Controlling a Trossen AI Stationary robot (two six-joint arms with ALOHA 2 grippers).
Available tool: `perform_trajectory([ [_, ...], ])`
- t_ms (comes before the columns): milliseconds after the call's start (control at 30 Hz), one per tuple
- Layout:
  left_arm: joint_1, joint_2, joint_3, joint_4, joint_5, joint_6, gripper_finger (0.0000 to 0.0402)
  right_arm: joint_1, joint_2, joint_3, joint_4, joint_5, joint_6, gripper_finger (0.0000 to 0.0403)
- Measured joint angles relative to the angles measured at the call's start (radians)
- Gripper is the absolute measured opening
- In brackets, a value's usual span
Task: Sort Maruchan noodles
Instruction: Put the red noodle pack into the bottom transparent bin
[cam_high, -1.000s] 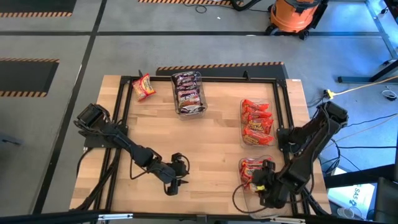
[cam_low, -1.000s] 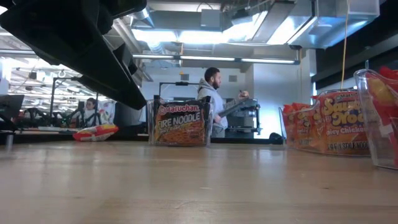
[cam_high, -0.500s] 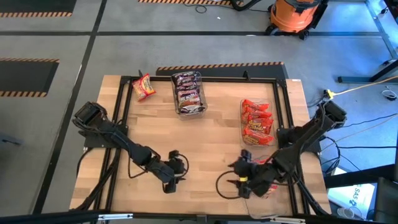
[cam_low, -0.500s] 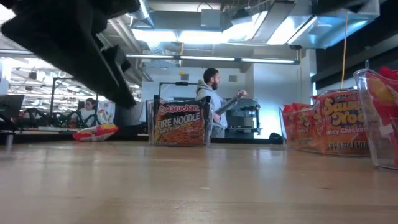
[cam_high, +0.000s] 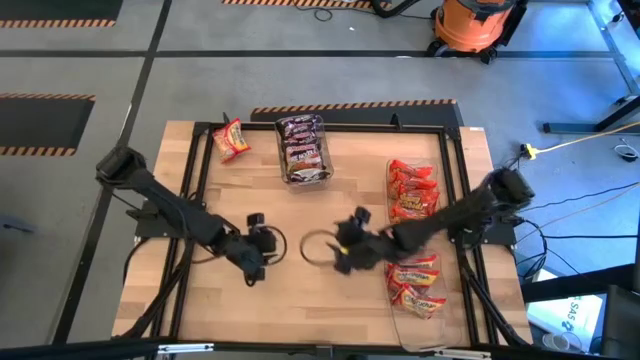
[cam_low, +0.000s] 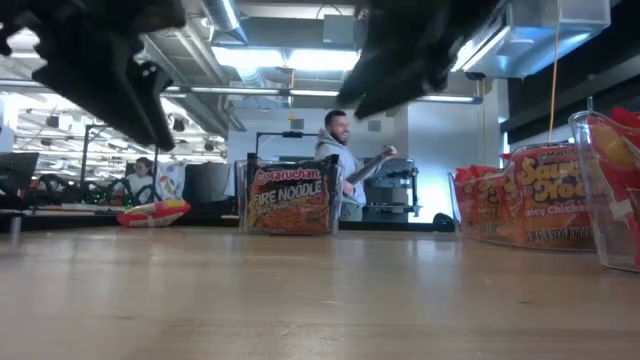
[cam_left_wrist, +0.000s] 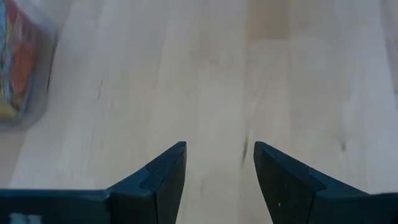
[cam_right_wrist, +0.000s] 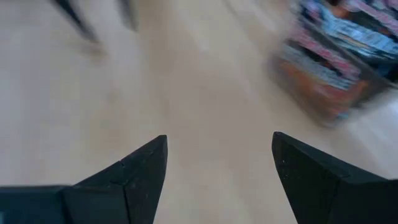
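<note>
- Viewing the table (cam_high: 330, 205) from above, we find the right gripper (cam_high: 345, 250) near its centre, fingers spread and holding nothing.
- We find the left gripper (cam_high: 257, 252) at 9 o'clock from the right gripper, fingers likewise spread over bare wood, nothing held.
- We locate one loose noodle packet (cam_high: 231, 139) at the table's 11 o'clock corner, lying flat and well apart from both grippers.
- We see the dark packets (cam_high: 303, 147) in a clear bin (cam_high: 304, 177) at 12 o'clock.
- We see red-orange packets (cam_high: 411, 192) in a second bin (cam_high: 390, 222) at 3 o'clock, and more packets (cam_high: 415, 283) in a third bin (cam_high: 402, 313) at 4 o'clock.
- In the low view, a person (cam_low: 343, 165) stands behind the table.
</note>
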Motion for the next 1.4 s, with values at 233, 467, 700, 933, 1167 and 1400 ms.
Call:
perform_trajectory([
  [233, 0.131, -0.188, -0.158, 0.020, 0.068, -0.025, 0.0185, -0.144, 0.037, -0.002, -0.015, -0.065, -0.131, 0.0269],
  [467, 0.254, -0.316, -0.232, 0.029, 0.009, -0.072, 0.0185, -0.169, 0.037, -0.002, -0.026, -0.082, -0.135, 0.0269],
  [700, 0.371, -0.322, -0.146, -0.087, -0.099, -0.077, 0.0185, -0.141, 0.037, -0.029, 0.013, -0.098, -0.126, 0.0269],
  [933, 0.765, -0.317, -0.016, -0.335, -0.139, 0.017, 0.0185, -0.128, 0.037, -0.073, 0.075, -0.098, -0.097, 0.0269],
  [1167, 1.186, -0.249, -0.006, -0.314, -0.079, 0.179, 0.0185, -0.129, 0.037, -0.091, 0.120, -0.098, -0.098, 0.0269],
  [1400, 1.374, -0.051, 0.007, -0.256, -0.037, 0.330, 0.0185, -0.129, 0.037, -0.091, 0.121, -0.096, -0.126, 0.0269],
])
